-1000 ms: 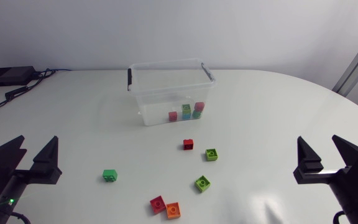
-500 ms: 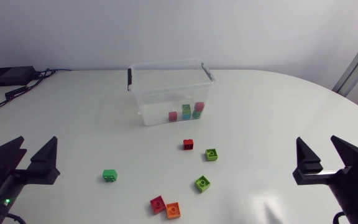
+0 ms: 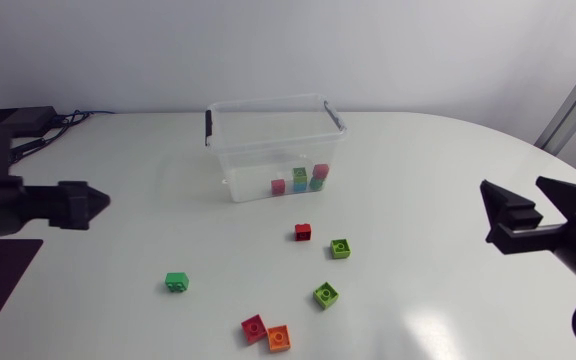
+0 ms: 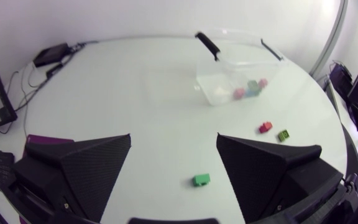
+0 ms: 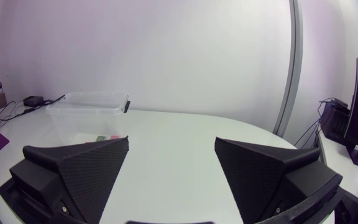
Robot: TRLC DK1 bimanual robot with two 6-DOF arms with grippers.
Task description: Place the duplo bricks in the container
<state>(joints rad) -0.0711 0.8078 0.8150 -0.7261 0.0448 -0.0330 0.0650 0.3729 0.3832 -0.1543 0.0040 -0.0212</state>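
The left end effector (image 4: pixel 174 140) and right end effector (image 5: pixel 172 141) gape wide, holding nothing, probably ready to grab. Six loose bricks (image 3: pixel 303 232) lie on the table (image 3: pixel 448 180), nearer than the far container (image 3: pixel 268 150), which holds a few.

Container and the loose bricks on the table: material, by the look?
Container: likely clear, smooth plastic; the bricks inside show through its wall. Dark clips: probably opaque plastic. Green brick and the other loose ones: opaque, solid-coloured, apparently moulded plastic with studs; sheen too small to judge.
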